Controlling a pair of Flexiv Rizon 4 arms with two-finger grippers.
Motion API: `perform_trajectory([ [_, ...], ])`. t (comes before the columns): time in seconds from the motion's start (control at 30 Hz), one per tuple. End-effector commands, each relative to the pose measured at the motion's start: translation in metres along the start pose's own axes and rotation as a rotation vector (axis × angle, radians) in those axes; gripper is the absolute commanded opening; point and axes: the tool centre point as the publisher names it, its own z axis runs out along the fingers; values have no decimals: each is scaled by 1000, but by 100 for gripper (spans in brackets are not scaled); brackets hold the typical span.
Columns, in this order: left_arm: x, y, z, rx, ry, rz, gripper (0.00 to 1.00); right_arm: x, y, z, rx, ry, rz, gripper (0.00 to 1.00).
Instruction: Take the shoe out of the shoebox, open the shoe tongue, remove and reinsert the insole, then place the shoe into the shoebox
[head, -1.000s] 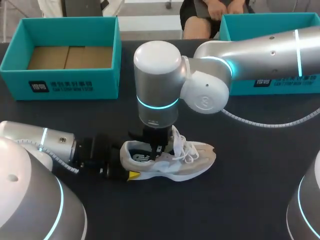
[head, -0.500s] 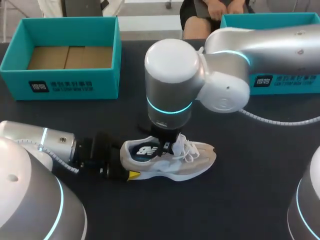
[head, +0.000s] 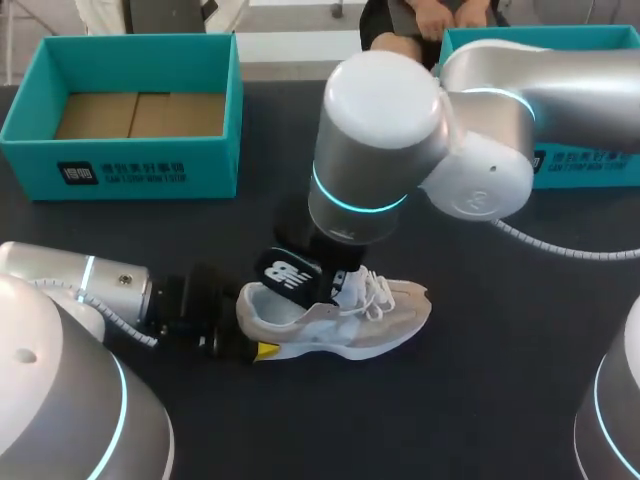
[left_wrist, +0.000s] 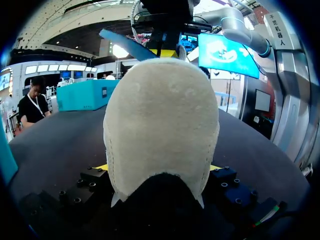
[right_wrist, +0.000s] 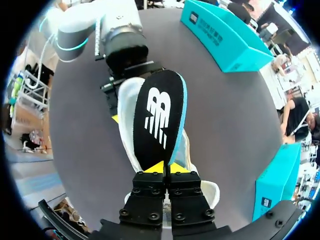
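A beige and white sneaker (head: 350, 322) lies on its sole on the dark table, toe pointing right. My left gripper (head: 248, 330) comes in low from the left, its wide-set fingers pressed against both sides of the heel (left_wrist: 162, 125). My right gripper (right_wrist: 165, 167) hangs over the shoe's mouth, shut midway along one edge of the black insole (right_wrist: 157, 117) with a white logo. The insole (head: 288, 275) tilts up out of the heel opening; its blue underside (left_wrist: 125, 44) shows above the heel. In the head view the insole hides the right fingertips.
An open teal shoebox (head: 120, 170) with a cardboard floor stands at the back left. A second teal box (head: 590, 165) stands at the back right, partly behind my right arm. A grey cable (head: 560, 250) hangs from that arm above the table.
My right arm has risen and shifted right, drawing the insole up out of the shoe. The left arm and the shoe have stayed put.
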Motion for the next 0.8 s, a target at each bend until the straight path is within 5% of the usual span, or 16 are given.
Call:
perform_trajectory([
  [0.03, 1, 0, 1, -3, -1, -1, 0, -1, 16, 8, -61, 71, -59, 0],
  [0.27, 1, 0, 1, -3, -1, -1, 0, 4, 43, 12, -109, 148, -156, 0],
  [0.43, 1, 0, 1, -3, -1, -1, 0, 7, 44, 15, -118, 210, -175, 0],
  [0.47, 1, 0, 1, -3, -1, -1, 0, 7, 43, 15, -125, 231, -167, 3],
  [0.5, 1, 0, 1, -3, -1, -1, 0, 7, 43, 15, -131, 258, -166, 31],
  [0.53, 1, 0, 1, -3, -1, -1, 0, 8, 43, 15, -137, 280, -166, 40],
  [0.8, 1, 0, 1, -3, -1, -1, 0, 8, 46, 7, -212, 526, -140, 49],
])
